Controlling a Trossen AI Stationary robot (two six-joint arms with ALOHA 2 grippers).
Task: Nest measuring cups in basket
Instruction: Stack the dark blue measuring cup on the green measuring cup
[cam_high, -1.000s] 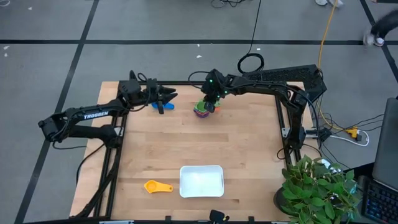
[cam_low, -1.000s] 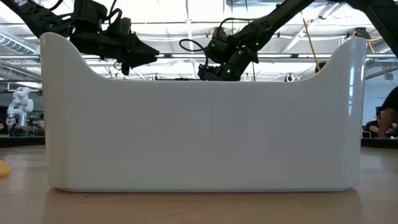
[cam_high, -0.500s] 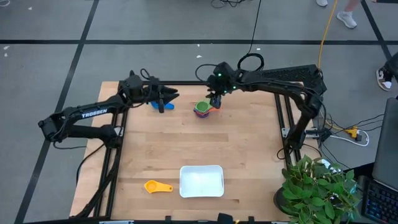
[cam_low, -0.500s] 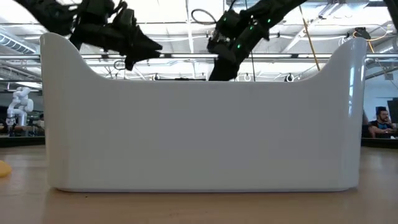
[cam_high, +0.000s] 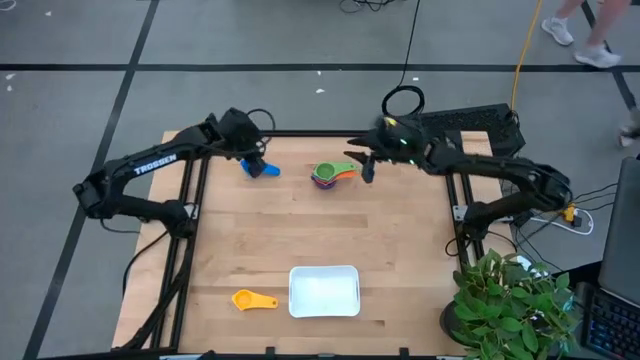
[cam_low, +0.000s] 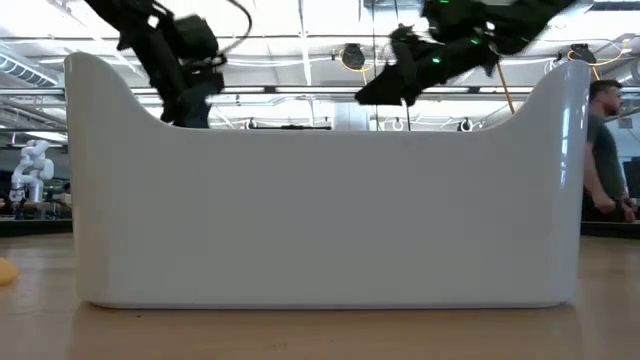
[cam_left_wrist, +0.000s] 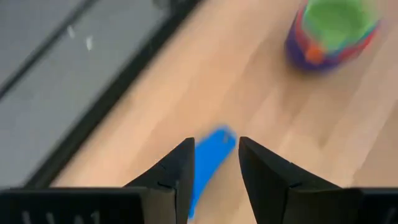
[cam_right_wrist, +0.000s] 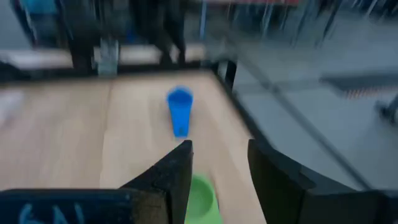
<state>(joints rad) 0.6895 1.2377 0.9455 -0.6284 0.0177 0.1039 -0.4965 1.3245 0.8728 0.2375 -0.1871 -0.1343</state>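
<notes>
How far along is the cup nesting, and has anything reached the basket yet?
Partly done: a nested stack of cups, green on top, stands at the far side of the table. In hand: the left gripper is open over the blue cup; the right gripper, open and empty, is beside the stack. Left: the blue cup, the yellow cup beside the basket, and moving everything into the basket, which looks empty.

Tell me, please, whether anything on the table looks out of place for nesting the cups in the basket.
Yes: the white rectangular plastic basket sits empty at the near edge, while the nested stack of coloured plastic cups and a blue plastic cup lie at the far edge. A yellow plastic cup lies alone beside the basket.
</notes>
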